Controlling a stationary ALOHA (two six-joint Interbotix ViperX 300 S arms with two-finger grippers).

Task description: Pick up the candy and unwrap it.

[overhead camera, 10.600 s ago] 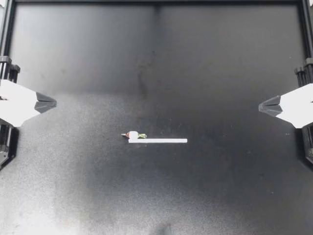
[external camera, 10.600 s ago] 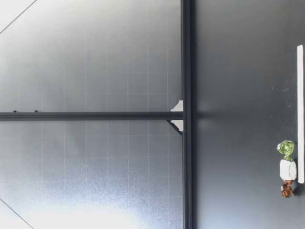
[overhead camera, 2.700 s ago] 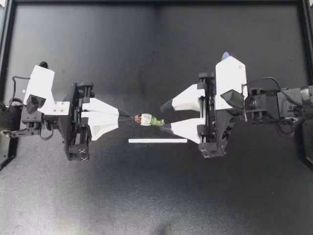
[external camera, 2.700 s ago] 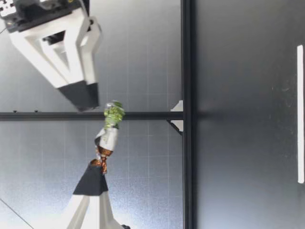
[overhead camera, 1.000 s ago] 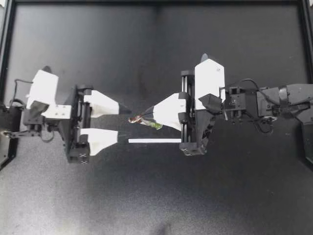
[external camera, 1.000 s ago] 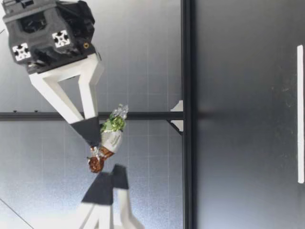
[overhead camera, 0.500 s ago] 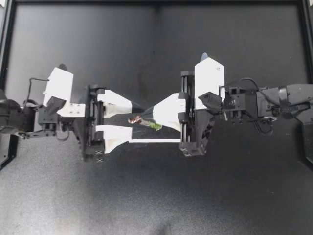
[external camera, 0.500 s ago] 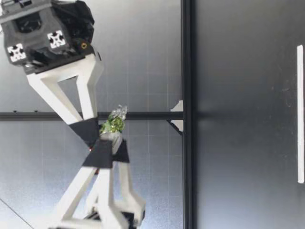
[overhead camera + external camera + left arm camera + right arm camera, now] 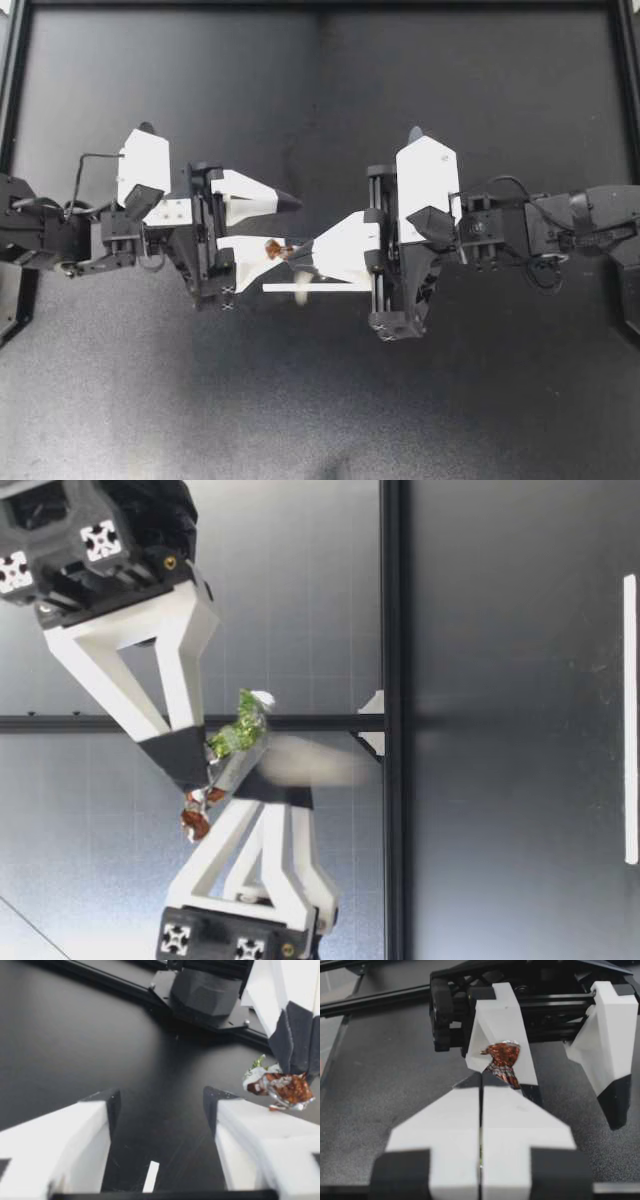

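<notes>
The candy point(image 9: 272, 247) is held in the air above the desk point(image 9: 450, 100), over the end of the white strip point(image 9: 335, 287) that lies nearest the left arm. The right gripper point(image 9: 298, 256) has its fingers pressed together on the middle of the wrapper. From that grip, the green twisted end points down and back. The brown twisted end point(image 9: 502, 1059) pokes out ahead of the fingertips toward the left gripper point(image 9: 283, 228).

The left gripper's fingers stand wide apart and hold nothing. What matters is where the brown end sits: not in the gap between those fingers, but over and just beside one of them, the one closer to the white strip. The left wrist view shows this most plainly, with the candy point(image 9: 278, 1085) above that finger's tip and the gap beside it holding nothing.

The candy's long axis runs roughly from one gripper to the other, tilted. The left gripper likely has to shift sideways toward the strip, so the brown end falls between its fingers before they close.

In the low view a pale streak point(image 9: 320, 762) runs from the wrapper down toward the desk. What it is cannot be told.
</notes>
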